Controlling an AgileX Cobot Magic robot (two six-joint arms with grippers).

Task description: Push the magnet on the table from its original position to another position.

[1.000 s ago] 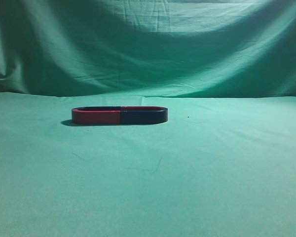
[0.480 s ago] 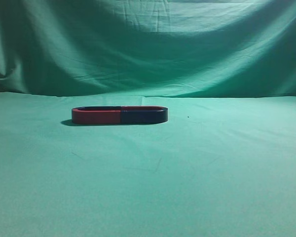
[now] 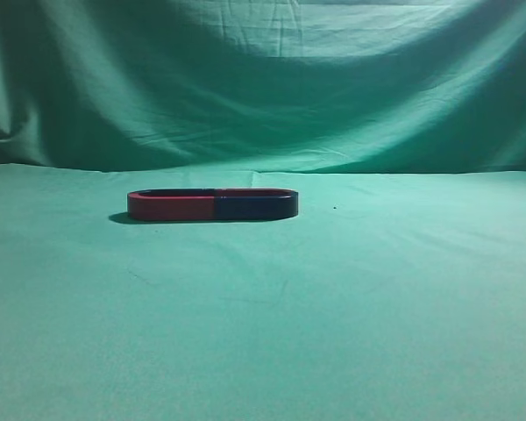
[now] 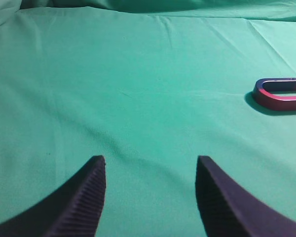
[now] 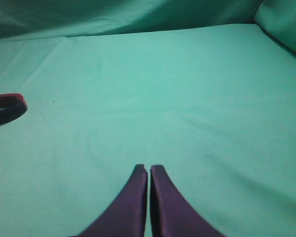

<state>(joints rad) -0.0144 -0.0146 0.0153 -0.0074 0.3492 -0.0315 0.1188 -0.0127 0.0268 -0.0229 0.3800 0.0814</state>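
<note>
The magnet (image 3: 256, 207) lies flat on the table (image 3: 351, 307), its dark navy front arm towards me and a thin red arm behind. Its rounded end shows at the left edge of the right wrist view (image 5: 7, 109). My right gripper (image 5: 149, 170) is shut and empty, low over the cloth, well to the right of the magnet. My left gripper (image 4: 150, 163) is open and empty over bare cloth, far left of the magnets. Neither gripper shows in the exterior view.
A same-sized U-shaped magnet with a red front (image 3: 171, 207) lies end to end with the navy one, so the two form an oval; it also shows in the left wrist view (image 4: 281, 96). A draped green backdrop (image 3: 263, 79) rises behind the table.
</note>
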